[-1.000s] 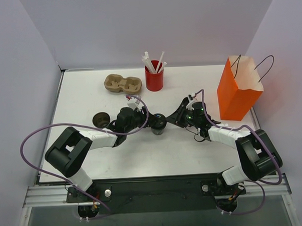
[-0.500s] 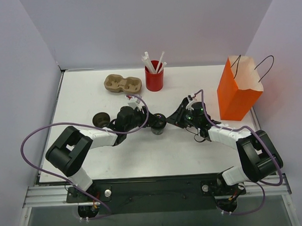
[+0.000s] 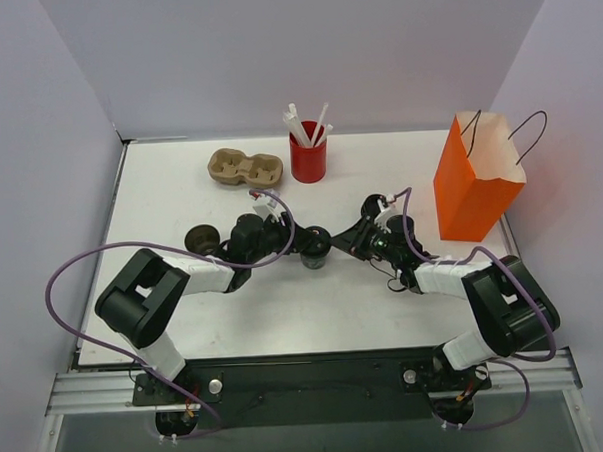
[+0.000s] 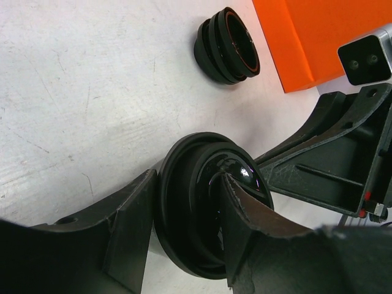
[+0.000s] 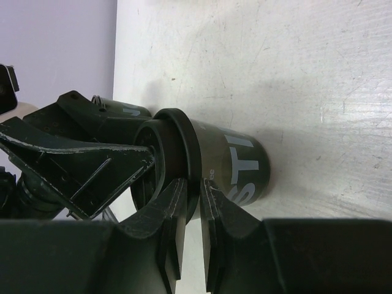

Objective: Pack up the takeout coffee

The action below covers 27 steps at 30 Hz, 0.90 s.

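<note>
Item: small dark brown-black tapered takeout cup, standing mid-way along the white tabletop, between the two arms. The left claw straddles the cup's lid. The right claw has its fingers nearly together, pinching the cup's round rim from the opposite side. Also present: second dark cup beside the left arm; orange paper bag, upright, well apart; tan two-hole cardboard carrier; red cup of white straws.

The left claw and right claw work from opposite sides on the lid of one coffee cup. An orange paper bag stands behind the right claw. Open table lies nearer.
</note>
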Tool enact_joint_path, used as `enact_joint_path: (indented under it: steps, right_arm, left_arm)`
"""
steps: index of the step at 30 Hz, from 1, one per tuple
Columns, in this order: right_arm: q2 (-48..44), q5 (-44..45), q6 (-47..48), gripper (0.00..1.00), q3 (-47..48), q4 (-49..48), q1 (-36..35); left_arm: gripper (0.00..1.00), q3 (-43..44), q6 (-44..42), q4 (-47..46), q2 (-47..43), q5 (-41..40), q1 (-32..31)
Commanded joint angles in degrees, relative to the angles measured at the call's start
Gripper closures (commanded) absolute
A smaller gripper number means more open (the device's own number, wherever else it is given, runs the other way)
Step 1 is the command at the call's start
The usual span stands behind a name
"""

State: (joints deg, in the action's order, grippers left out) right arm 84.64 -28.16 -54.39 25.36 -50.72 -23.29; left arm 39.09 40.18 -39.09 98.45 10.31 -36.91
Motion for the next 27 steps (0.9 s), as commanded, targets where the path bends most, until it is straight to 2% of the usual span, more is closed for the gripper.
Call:
enact_joint_path:
  steps: [1, 7, 11, 16, 27]
  right_arm:
    - [2.11, -9.90, 2.44, 0.84, -1.82, 6.50, -4.40]
    - [-4.30, -9.28, 7.00, 0.81, 7.65, 21.08, -3.78]
    - [-6.24, -8.23, 9.91, 0.74, 13.21, 30.31, -2.82]
    - [-9.05, -7.00, 12.37, 0.67, 15.41, 35.59, -2.38]
    - [-14.76, 0.73, 18.79, 0.65, 19.97, 49.21, -2.64]
  left_arm:
    - [0.54, -6.84, -3.89, 29.95, 10.44, 0.77, -2.12]
    - [0.53, -3.76, -5.11, 35.64, 6.32, -0.11, -2.12]
    - [0.52, 0.27, -6.17, 39.00, 3.07, -0.73, -1.42]
    - [0.52, 4.85, -8.10, 46.29, 0.87, -0.72, -0.80]
    - [0.43, 17.06, -10.83, 55.78, -6.17, -0.64, 0.34]
